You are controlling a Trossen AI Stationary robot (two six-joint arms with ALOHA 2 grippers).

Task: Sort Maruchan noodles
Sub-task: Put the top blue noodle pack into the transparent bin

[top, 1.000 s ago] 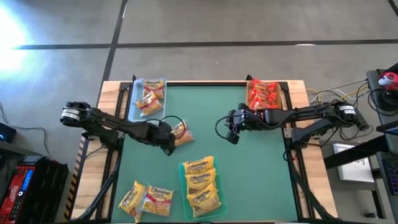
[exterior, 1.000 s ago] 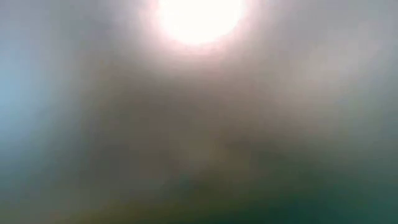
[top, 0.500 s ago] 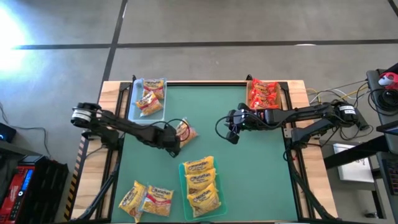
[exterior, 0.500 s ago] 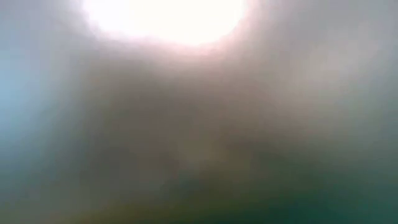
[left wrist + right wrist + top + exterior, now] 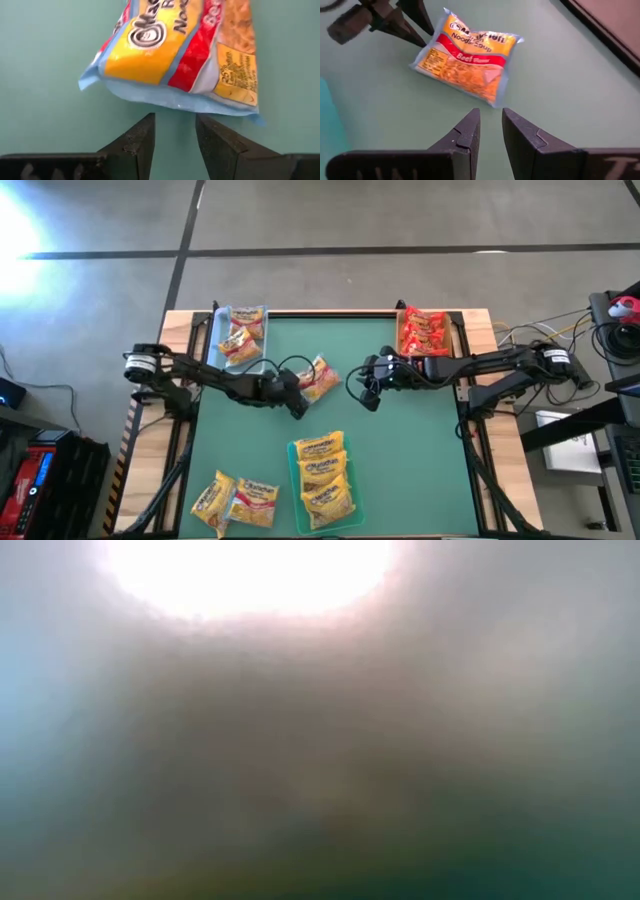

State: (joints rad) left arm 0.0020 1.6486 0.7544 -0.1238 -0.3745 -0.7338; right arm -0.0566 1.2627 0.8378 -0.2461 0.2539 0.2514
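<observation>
Crinkly, light and slippery, the beef noodle packet (image 5: 318, 377) lies mid-table between the left tool (image 5: 174, 137) and right tool (image 5: 490, 131), both slightly parted, empty; pinch its sealed edge.

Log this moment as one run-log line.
left tool: open, left of beef packet | right tool: slightly open, empty, facing packet | packet: flat on mat

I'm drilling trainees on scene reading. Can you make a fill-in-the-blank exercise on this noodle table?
1. The flavour word on the loose packet mid-table reads ____.
2. The red packets lie at the table's far ____ corner.
3. The ____ gripper is nearest the loose packet.

Missing words: Beef; right; left
</observation>
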